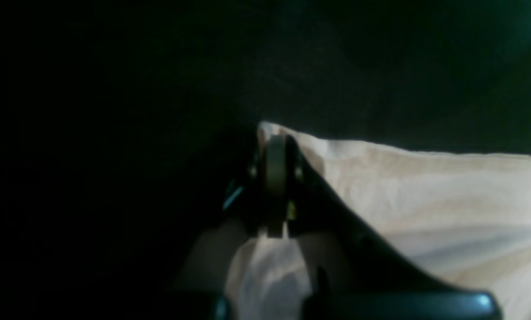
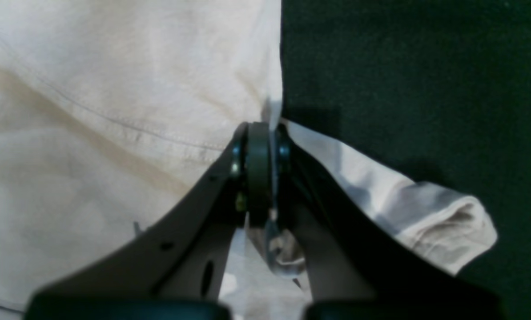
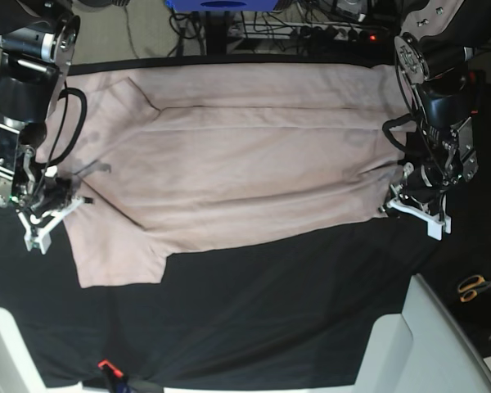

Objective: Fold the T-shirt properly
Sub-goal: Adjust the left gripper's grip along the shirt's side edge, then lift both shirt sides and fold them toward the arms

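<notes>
**Q:** Where is the T-shirt point(image 3: 245, 155) being shown?

**A:** It is being shown lying spread sideways across the black cloth point(image 3: 270, 303) covering the worktop, its length running from one arm to the other. One long edge is lying near the far edge of the cloth; a sleeve is sticking out towards the near side, close to the right arm. The fabric is being seen as pale pink and creased, with a long fold line running along it.

**Q:** How is the left hand point(image 1: 276, 153) being shown?

**A:** In the left wrist view it is being seen pinched together on a corner of the shirt's edge, with pale fabric passing between the fingers. In the base view it is being seen at the shirt's end on that view's right.

**Q:** And the right hand point(image 2: 260, 171)?

**A:** It is being shown clamped on the shirt's edge, a thin layer of fabric being caught between the fingers. To one side a stitched seam is running across the cloth; to the other a loose bunched flap is lying on the black cloth.

**Q:** What else is being shown?

**A:** Orange-handled scissors point(image 3: 475, 287) are lying well apart from the shirt.
</notes>
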Available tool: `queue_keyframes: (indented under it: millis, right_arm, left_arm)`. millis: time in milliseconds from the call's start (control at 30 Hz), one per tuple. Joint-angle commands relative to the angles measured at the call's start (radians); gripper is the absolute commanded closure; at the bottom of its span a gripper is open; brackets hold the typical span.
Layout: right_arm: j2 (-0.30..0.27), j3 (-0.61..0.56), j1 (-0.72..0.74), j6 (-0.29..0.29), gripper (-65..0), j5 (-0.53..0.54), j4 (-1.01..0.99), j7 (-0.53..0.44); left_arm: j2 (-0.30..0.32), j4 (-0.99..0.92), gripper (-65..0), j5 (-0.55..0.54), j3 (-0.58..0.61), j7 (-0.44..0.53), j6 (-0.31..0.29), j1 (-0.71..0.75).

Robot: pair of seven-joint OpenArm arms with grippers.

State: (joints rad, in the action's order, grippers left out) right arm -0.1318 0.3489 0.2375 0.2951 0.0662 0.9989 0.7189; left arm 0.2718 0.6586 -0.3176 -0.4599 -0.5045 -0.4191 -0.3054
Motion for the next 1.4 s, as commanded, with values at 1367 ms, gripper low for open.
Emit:
queue_keyframes:
  millis: [1367]
  right_arm:
    - [-0.079, -0.104, 0.139, 0.002, -1.4, 0.001, 0.011, -0.210]
  left_arm:
    - [0.103, 0.381, 0.0, 0.019, 0.057, -0.162, 0.010, -0.010]
